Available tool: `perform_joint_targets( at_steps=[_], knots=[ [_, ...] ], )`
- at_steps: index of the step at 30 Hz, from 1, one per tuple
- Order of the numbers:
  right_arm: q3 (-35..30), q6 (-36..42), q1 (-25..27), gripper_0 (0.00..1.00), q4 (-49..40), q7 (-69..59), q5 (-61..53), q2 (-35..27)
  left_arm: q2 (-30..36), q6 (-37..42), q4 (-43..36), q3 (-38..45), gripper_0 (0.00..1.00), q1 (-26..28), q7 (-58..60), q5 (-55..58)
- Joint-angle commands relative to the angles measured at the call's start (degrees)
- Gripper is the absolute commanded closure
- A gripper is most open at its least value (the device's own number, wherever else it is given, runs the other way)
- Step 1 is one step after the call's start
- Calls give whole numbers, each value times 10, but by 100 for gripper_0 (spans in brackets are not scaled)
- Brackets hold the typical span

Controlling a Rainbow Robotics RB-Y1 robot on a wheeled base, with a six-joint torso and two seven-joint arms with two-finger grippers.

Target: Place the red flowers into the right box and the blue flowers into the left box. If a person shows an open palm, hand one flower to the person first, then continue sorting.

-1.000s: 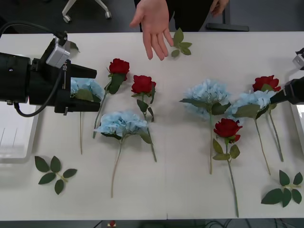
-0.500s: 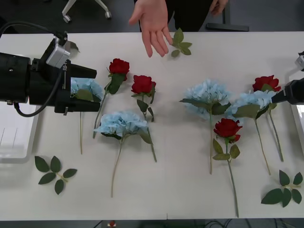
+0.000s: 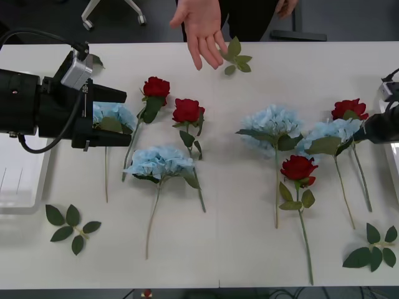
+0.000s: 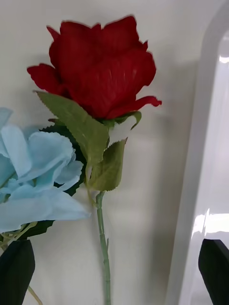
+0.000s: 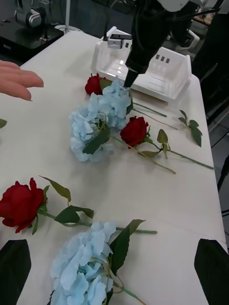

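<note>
Several red flowers lie on the white table, among them one (image 3: 156, 87) at the left and one (image 3: 349, 109) at the far right. Blue flowers lie between them, one (image 3: 159, 161) left of centre and two (image 3: 271, 124) to the right. My left gripper (image 3: 124, 118) is open, its black fingers on either side of a blue flower head (image 3: 111, 116), which appears close up as a blue flower head (image 5: 90, 267). My right gripper (image 3: 365, 131) is open at the far-right rose (image 4: 100, 71), whose stem (image 4: 102, 248) runs between the fingers. A person's open palm (image 3: 202, 31) is held over the far edge.
The left box (image 3: 19, 180) sits under my left arm; the right box (image 3: 393, 149) lies at the table's right edge, its rim (image 4: 200, 167) beside the rose. Loose leaf sprigs lie front left (image 3: 72, 224), front right (image 3: 374, 246) and by the hand (image 3: 235, 56).
My right gripper has shifted slightly toward the table's right edge. The person's hand has drawn back a little toward the far edge. The left arm has not moved.
</note>
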Motion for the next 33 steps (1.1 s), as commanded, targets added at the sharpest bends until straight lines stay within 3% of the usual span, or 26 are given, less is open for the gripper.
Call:
perform_joint_targets(
  at_steps=[1, 15, 22, 33],
  knots=[
    [-6, -11, -18, 0, 18, 7, 19, 12, 7, -7, -9, -4, 0, -4, -24, -3],
    [-1, -52, -22, 0, 91, 25, 64, 53, 7, -7, -9, -4, 0, -3, -25, -3],
    [35, -71, -45, 0, 134, 23, 69, 61, 7, -7, -9, -4, 0, -2, -26, -4],
    [38, -77, -73, 0, 186, 29, 88, 91, 5, -7, -10, -4, 0, -2, -26, -3]
  ],
)
